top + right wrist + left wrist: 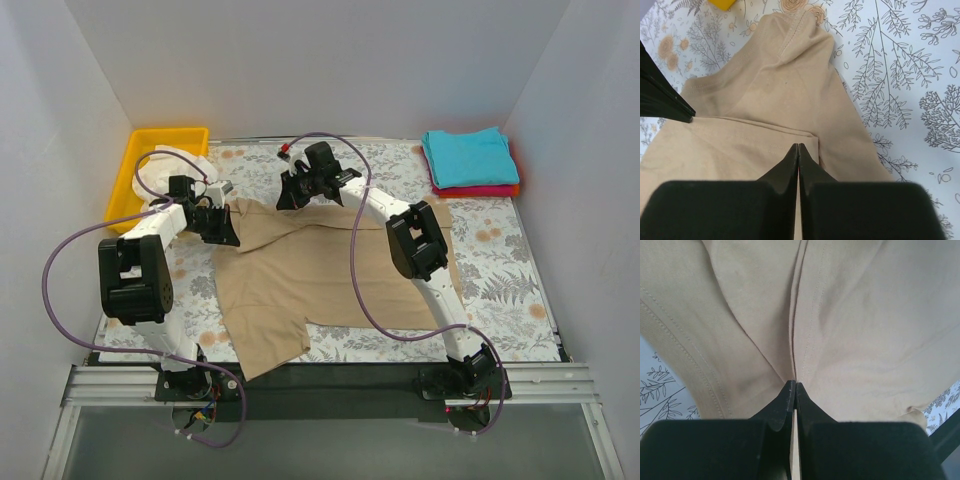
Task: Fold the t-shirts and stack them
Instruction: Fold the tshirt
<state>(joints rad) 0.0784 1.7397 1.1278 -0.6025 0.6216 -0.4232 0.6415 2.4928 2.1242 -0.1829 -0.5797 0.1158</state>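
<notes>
The large tan-khaki t-shirt (320, 270) lies partly spread on the fern-printed cloth, one sleeve toward the near edge. My left gripper (222, 235) is shut on its far left part; in the left wrist view the jaws (795, 384) pinch a fold of tan cloth (865, 315). My right gripper (288, 197) is nearly shut and empty above the shirt's far edge; in the right wrist view the jaws (798, 146) are over a folded hem of the shirt (765, 90). A folded teal shirt (468, 155) lies on a folded red-pink one (485, 190) at the back right. A white shirt (185, 160) hangs out of the yellow bin.
A yellow bin (150, 150) stands at the back left. The fern and flower printed cloth (500, 260) covers the table and shows in the right wrist view (900, 60). White walls close in three sides. The left arm's black finger (665, 102) shows beside the right gripper.
</notes>
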